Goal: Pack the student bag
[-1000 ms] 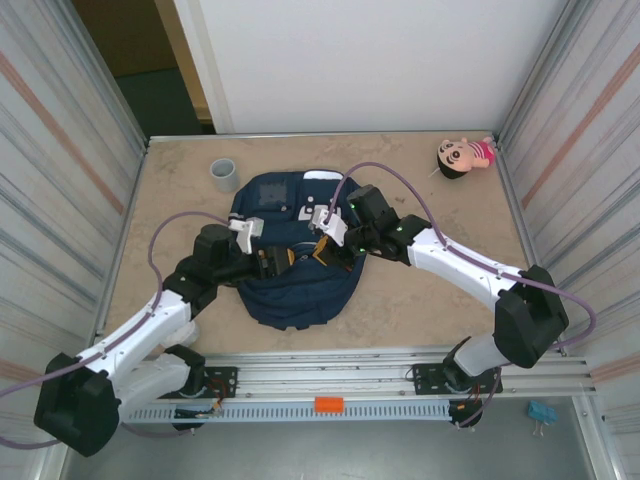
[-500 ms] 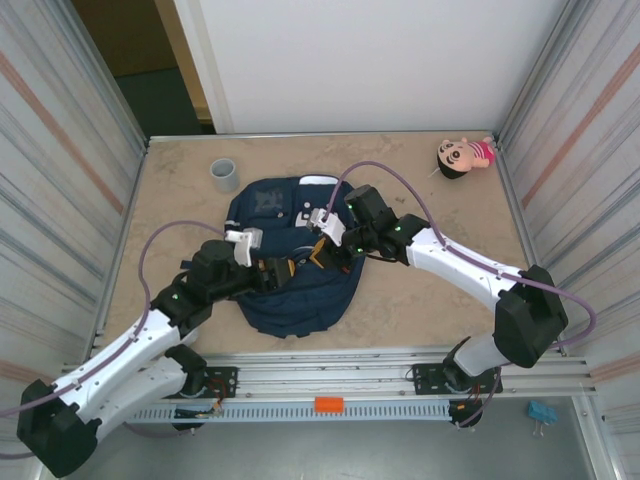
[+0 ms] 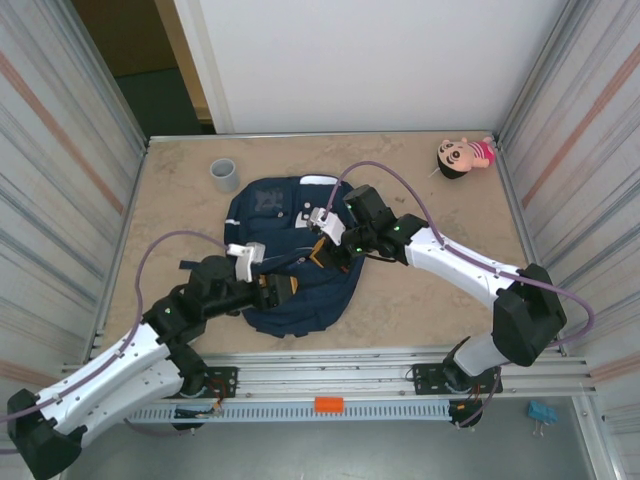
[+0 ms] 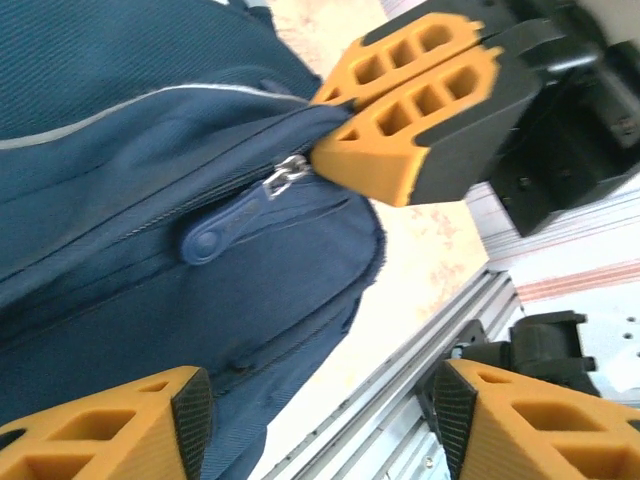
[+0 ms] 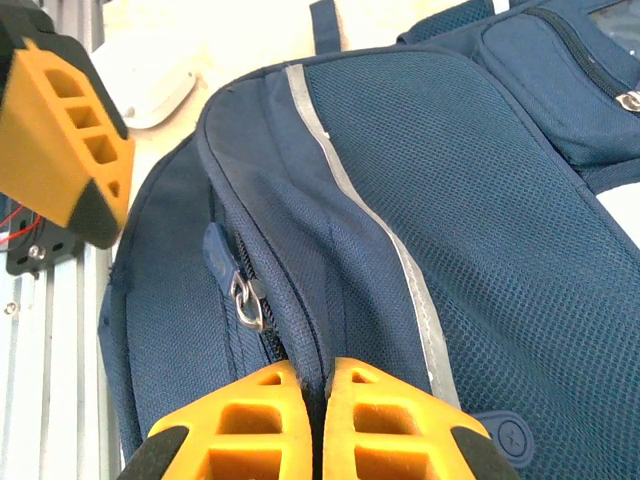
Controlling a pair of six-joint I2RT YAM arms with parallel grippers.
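Observation:
The student bag [image 3: 290, 215], navy blue with a thin pale stripe, lies in the middle of the table. My right gripper [image 5: 315, 430] is shut on a raised fold of its fabric [image 5: 300, 300] beside the zipper, and it sits over the bag's middle [image 3: 322, 252]. A metal ring and blue zipper pull [image 4: 225, 225] hang just left of that pinch. My left gripper [image 4: 315, 425] stands open over the bag's near half, with nothing between its fingers [image 4: 100, 430].
A grey cup [image 3: 224, 174] stands at the far left and a doll [image 3: 462, 155] lies at the far right corner. A metal rail [image 3: 330, 385] runs along the near edge. Corrugated walls close in both sides.
My left arm has drawn back toward the near left, its gripper moving a little nearer over the bag's near half and opening slightly wider. The bag has bunched a little. The right gripper keeps its pinch.

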